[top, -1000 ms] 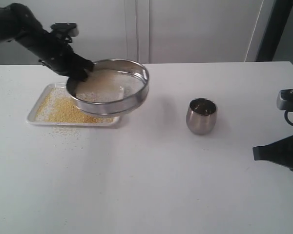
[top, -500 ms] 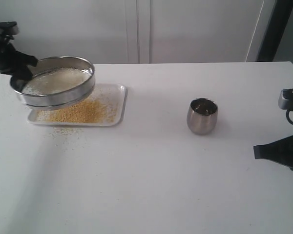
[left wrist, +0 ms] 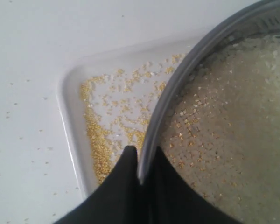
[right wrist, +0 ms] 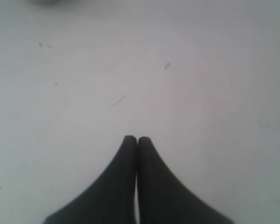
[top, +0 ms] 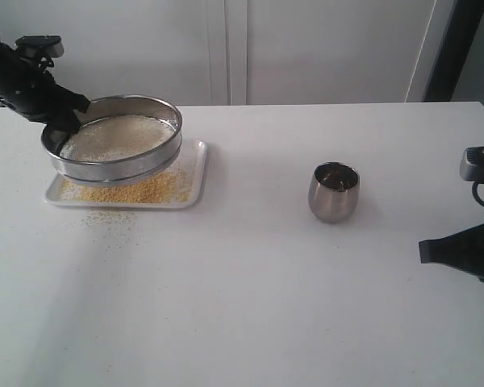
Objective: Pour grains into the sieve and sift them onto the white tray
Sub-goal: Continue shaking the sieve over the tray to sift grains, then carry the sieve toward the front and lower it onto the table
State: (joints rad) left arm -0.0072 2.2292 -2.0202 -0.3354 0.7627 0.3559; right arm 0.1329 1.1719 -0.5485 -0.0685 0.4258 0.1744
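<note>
The round steel sieve (top: 117, 139) hangs a little above the white tray (top: 195, 173) at the left of the table, holding pale grains (top: 117, 135). My left gripper (top: 62, 127) is shut on the sieve's left rim (left wrist: 155, 114), one finger inside and one outside. Golden-yellow grains (left wrist: 100, 140) lie scattered on the tray (left wrist: 70, 121) under it, and paler bits (left wrist: 228, 107) rest on the mesh. My right gripper (right wrist: 137, 139) is shut on nothing above bare table; in the exterior view it sits at the right edge (top: 423, 251).
A small rounded steel cup (top: 333, 192) stands upright right of the table's middle. Loose grains (top: 109, 218) are spilled on the table in front of the tray. A white wall runs behind the table's far edge.
The sieve swung from over the right part of the tray to over its left part, then came back a little to the right. The right arm stayed still.
</note>
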